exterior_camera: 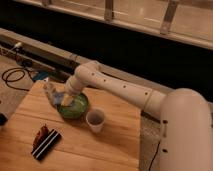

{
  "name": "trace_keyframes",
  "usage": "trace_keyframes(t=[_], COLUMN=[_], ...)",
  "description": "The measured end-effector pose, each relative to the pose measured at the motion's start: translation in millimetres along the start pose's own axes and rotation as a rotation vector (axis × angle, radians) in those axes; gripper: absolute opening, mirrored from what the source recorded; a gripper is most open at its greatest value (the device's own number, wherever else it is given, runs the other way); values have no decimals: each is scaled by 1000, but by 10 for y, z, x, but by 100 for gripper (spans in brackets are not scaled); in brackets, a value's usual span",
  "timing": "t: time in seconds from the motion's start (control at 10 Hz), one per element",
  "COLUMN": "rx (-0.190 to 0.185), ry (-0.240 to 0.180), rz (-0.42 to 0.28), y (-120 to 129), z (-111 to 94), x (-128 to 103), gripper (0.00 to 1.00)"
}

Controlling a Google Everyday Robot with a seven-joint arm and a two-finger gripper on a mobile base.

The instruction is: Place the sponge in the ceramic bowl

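Light-blue sponge (60, 94) at the gripper (54, 95), over left rim of ceramic bowl (80, 109), grip impossible to tell

The glossy green bowl (76, 111) sits upright just left of the cup (95, 120). The pale-blue sponge (59, 95), seemingly at the gripper (54, 93), hovers farther left.

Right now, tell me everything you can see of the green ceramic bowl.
The ceramic bowl is round, shallow and glossy green with a lighter rim, and it is the widest dish in view. It sits upright on the wooden table, toward the far left part. The arm's tool hangs over its left rim and hides that side; whether it touches the bowl I cannot tell. A white cup stands just off its near right side, close but apparently apart.
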Motion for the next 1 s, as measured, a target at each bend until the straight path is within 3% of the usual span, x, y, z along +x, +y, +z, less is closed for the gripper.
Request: trace_keyframes(t=[0.2, 0.4, 1.0], rx=[3, 5, 3], ry=[10, 10, 9], rz=[9, 10, 9], y=[-190, -194, -188], z=[-14, -21, -15], x=[72, 80, 72], gripper=[0, 3, 61])
